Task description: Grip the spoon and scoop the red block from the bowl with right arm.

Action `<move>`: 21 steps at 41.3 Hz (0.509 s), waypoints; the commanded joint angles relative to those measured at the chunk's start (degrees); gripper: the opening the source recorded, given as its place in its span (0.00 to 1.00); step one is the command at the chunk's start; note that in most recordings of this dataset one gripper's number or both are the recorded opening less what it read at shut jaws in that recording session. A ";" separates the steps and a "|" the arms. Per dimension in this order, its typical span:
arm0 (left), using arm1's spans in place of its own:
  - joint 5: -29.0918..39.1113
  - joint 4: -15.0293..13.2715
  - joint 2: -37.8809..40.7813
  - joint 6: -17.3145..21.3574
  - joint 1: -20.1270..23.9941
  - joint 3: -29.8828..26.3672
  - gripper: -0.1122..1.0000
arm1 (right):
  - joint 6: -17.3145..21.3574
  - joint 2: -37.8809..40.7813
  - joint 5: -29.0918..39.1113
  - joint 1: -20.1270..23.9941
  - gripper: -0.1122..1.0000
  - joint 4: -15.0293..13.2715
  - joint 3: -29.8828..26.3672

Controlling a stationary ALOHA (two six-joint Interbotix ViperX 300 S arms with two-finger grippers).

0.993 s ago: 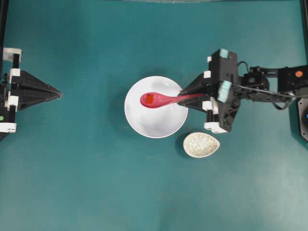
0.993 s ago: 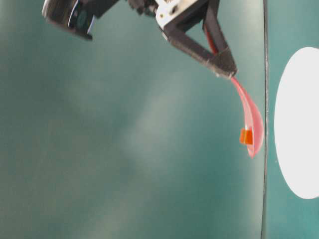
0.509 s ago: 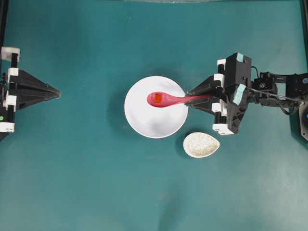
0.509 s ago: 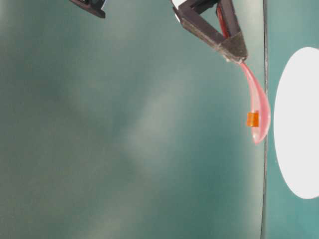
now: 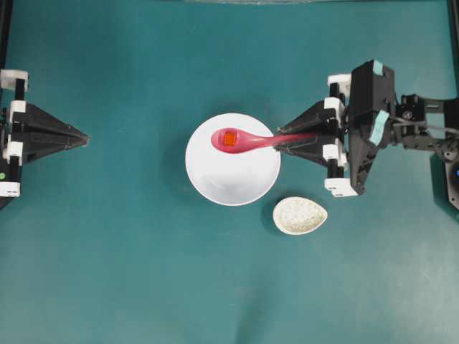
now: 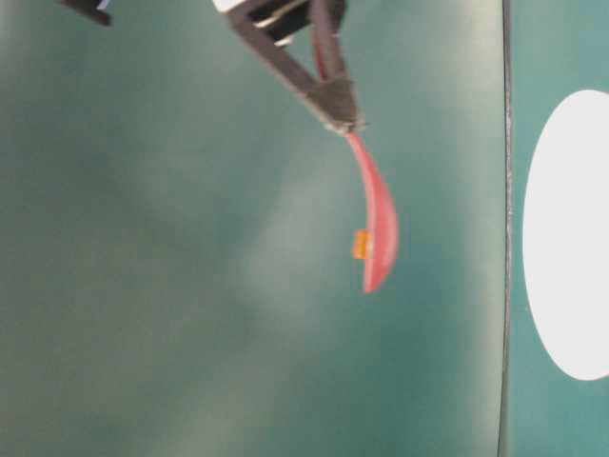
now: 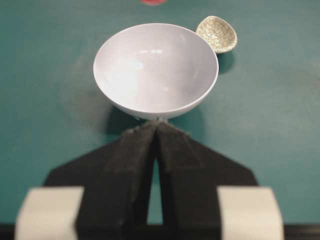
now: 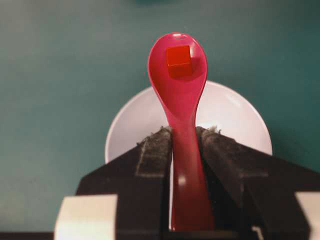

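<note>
My right gripper (image 5: 278, 142) is shut on the handle of the magenta spoon (image 5: 247, 140). The spoon is held well above the white bowl (image 5: 233, 179), its oval end over the bowl's far part. The red block (image 5: 229, 138) lies in the spoon's oval end. The right wrist view shows the block (image 8: 178, 60) in the spoon (image 8: 179, 100) with the bowl (image 8: 235, 120) below and my gripper (image 8: 183, 132) clamped on the handle. The table-level view shows the spoon (image 6: 378, 228) and block (image 6: 361, 244) far off the bowl (image 6: 566, 233). My left gripper (image 5: 87, 137) is shut and empty at the left, facing the empty bowl (image 7: 156, 70).
A small speckled egg-shaped dish (image 5: 300, 215) sits on the teal table just beside the bowl's near right side; it also shows in the left wrist view (image 7: 216, 34). The left arm rests at the table's left edge.
My right gripper has risen higher with the spoon, and the block has stayed in the spoon's oval end. The wrist has drawn back to the right. The left arm has not moved.
</note>
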 commanded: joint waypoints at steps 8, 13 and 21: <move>0.00 0.18 1.14 0.18 0.09 -0.62 0.10 | 0.26 -2.99 4.04 -0.53 0.32 -0.26 -5.10; 0.00 0.09 0.97 0.09 0.09 -0.62 0.10 | 0.26 -3.60 6.06 -0.44 0.32 -0.26 -6.24; 0.44 0.09 0.88 0.00 0.09 -0.62 0.10 | 0.53 -4.48 8.35 -0.44 0.32 -0.26 -6.94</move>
